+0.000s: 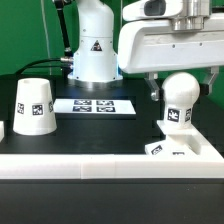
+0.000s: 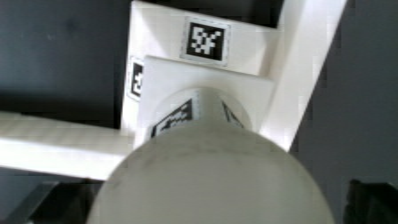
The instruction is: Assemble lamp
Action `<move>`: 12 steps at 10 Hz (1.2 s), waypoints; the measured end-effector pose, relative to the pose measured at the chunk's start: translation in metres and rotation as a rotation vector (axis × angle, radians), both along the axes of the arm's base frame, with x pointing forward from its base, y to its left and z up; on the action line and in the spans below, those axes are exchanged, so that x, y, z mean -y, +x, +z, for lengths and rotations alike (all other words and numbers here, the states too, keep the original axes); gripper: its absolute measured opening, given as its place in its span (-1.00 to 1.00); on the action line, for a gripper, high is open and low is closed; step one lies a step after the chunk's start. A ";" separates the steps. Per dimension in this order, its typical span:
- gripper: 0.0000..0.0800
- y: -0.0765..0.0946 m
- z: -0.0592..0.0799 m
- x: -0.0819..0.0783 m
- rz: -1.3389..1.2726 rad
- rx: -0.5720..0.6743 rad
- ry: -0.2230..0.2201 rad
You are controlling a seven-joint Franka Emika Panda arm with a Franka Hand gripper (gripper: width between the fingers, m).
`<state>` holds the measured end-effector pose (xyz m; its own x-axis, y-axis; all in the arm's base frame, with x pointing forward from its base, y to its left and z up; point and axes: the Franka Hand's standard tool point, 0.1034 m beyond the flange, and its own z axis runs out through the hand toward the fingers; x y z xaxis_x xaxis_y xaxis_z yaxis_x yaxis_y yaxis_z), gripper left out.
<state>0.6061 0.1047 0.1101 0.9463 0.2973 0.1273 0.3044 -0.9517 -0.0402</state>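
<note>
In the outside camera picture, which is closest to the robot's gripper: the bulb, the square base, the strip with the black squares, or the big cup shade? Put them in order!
From the gripper, open above the bulb:
1. Bulb, right under it.
2. Base, just below the bulb, by the white border wall.
3. Marker board, mid-table, toward the exterior view's left.
4. Shade, farthest, at the exterior view's left.

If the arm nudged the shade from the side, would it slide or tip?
Likely slide: the shade sits with its wide mouth down on the table, tapering upward, so it looks stable. It seems hollow plastic, probably light. A push near its narrow top might tip it.
</note>
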 end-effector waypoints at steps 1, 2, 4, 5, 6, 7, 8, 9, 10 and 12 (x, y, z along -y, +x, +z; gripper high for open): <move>0.75 0.000 0.000 0.000 0.039 0.003 -0.005; 0.75 0.001 0.000 0.002 0.162 0.019 -0.029; 0.75 0.005 0.001 0.000 0.424 0.071 -0.090; 0.75 0.005 0.001 -0.002 0.513 0.073 -0.115; 0.75 0.005 0.000 -0.003 0.641 0.064 -0.149; 0.75 0.007 0.000 -0.005 0.728 0.063 -0.176; 0.75 0.005 -0.002 -0.006 0.780 0.056 -0.193; 0.75 0.005 -0.002 -0.006 0.864 0.053 -0.214; 0.75 0.004 -0.004 -0.006 0.935 0.049 -0.233; 0.75 0.004 -0.005 -0.005 1.069 0.044 -0.267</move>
